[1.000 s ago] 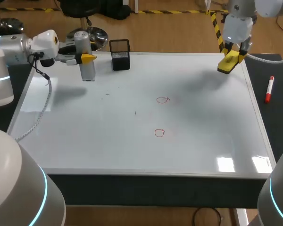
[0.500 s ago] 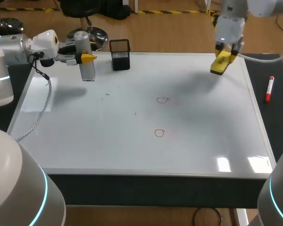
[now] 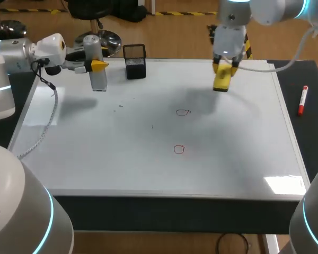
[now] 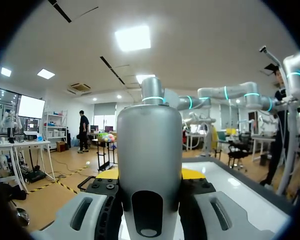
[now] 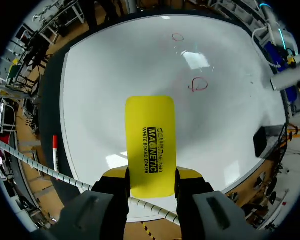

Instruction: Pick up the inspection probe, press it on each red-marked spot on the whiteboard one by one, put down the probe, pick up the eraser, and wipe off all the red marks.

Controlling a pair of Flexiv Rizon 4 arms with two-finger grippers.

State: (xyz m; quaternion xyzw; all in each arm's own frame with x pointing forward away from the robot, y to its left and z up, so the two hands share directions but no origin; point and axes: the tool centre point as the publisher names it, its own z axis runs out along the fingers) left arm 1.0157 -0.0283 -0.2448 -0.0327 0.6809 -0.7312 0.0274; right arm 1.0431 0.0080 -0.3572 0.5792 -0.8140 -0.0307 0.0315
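Wiping is apparently just starting: right tool (image 5: 151,176) is clamping the eraser (image 5: 150,142), both red marks (image 5: 198,85) lying unwiped ahead of it. Left tool (image 4: 149,173) is gripping the probe (image 4: 149,135), not laying it down.

Head overhead; wrists close-up; whiteboard (image 3: 122,164) shared.

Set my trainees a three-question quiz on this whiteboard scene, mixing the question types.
1. True or false: the right gripper is shut on the yellow eraser.
2. How many red marks are on the whiteboard?
3. The left gripper holds: A) a red marker, B) the inspection probe, C) the black pen holder.
Key: 1 true; 2 two; 3 B.
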